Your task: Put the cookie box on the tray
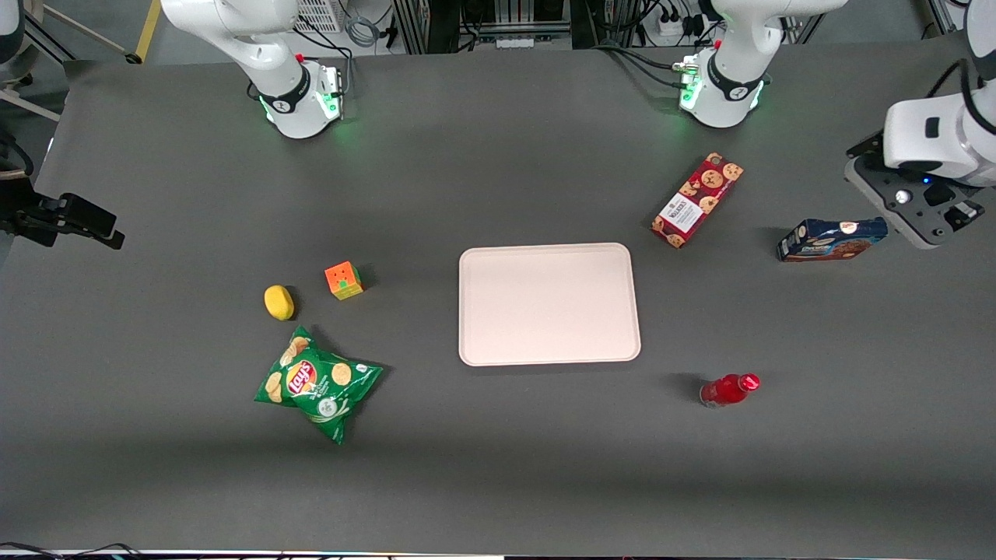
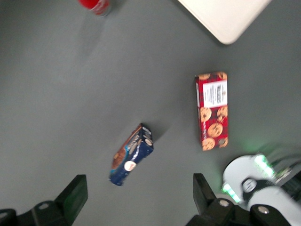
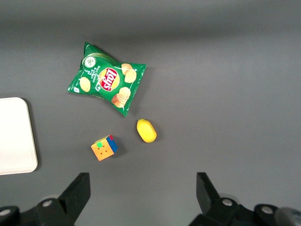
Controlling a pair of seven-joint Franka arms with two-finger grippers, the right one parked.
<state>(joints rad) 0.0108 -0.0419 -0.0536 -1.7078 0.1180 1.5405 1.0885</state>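
While nothing is yet in hand, we note the gripper [image 2: 136, 200] hanging above the table [image 1: 498, 467] at the working arm's end, fingers spread wide and empty; that wide spread suits a carton that must fit between them.

Nearest the front camera: a green chip bag [image 1: 317, 383] and a red bottle [image 1: 728, 389] standing upright, neither part of the job.

Next out, the tray [image 1: 548, 304] sits bare near the table's middle, so any spot on it would take the carton. A yellow lemon-like item [image 1: 278, 302] and a colour cube [image 1: 344, 280] lie toward the parked arm's end.

Farther still, the cookie box [image 1: 831, 239] rests on a narrow edge, well apart from the tray, just beside the gripper in the front view. We judge the gripper is lining up over it for a descent. The red box [image 1: 697, 199] lies flat, farther from the camera, between carton and tray sideways; a carry should pass clear of it.
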